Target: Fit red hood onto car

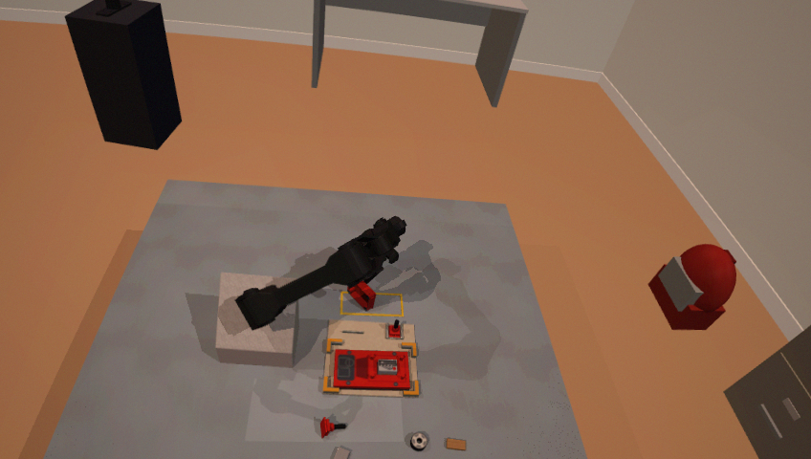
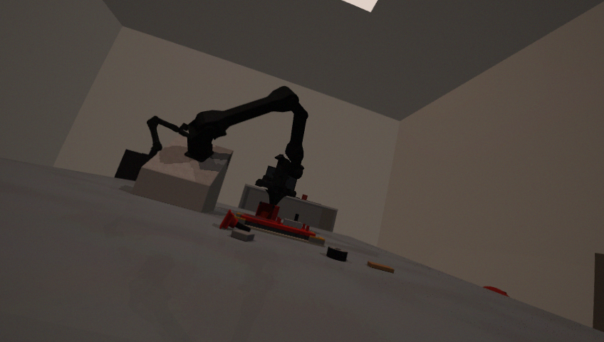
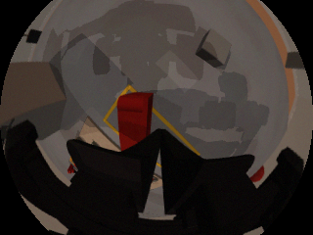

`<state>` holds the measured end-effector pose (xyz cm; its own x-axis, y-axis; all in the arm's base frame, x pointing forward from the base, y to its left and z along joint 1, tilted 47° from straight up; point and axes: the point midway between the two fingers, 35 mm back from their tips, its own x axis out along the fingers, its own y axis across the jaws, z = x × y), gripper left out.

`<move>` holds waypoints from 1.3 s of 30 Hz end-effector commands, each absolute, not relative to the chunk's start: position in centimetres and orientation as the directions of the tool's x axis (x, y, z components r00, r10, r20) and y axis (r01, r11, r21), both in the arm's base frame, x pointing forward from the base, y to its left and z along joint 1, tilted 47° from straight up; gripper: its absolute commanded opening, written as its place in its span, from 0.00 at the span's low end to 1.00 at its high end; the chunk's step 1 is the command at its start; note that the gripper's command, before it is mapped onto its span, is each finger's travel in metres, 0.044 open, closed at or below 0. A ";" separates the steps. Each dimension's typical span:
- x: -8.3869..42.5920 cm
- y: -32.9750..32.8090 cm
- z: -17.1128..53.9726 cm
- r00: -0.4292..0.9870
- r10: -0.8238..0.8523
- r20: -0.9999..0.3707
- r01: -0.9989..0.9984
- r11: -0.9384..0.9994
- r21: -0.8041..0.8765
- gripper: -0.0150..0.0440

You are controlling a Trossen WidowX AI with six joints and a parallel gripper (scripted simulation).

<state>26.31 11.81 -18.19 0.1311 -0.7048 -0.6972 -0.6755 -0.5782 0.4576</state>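
The red hood stands tipped up on an edge on the table, partly over the yellow outline, its hollow side towards the exterior camera. My gripper is shut with nothing between the fingers. Its tips are low and close beside the hood; contact cannot be told. In the top view the arm hides the tips. The red chassis sits in the jig, with the grey engine block on its deck and short red pegs around it.
The yellow outline lies behind the jig. A small red part with a black stick stands on the jig board. A red cone-like part, a wheel and an orange block lie in front. A grey block shows beyond the hood.
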 end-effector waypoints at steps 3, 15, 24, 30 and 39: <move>26.1 11.6 -18.0 0.134 -0.706 -0.696 -0.673 -0.580 0.459 0.25; 25.7 11.3 -17.7 0.134 -0.706 -0.696 -0.673 -0.580 0.459 0.25; 25.4 11.0 -17.6 0.133 -0.706 -0.695 -0.673 -0.580 0.459 0.25; 25.2 10.9 -17.4 0.133 -0.706 -0.695 -0.673 -0.579 0.460 0.25; 24.9 10.6 -17.2 0.133 -0.706 -0.695 -0.673 -0.579 0.460 0.25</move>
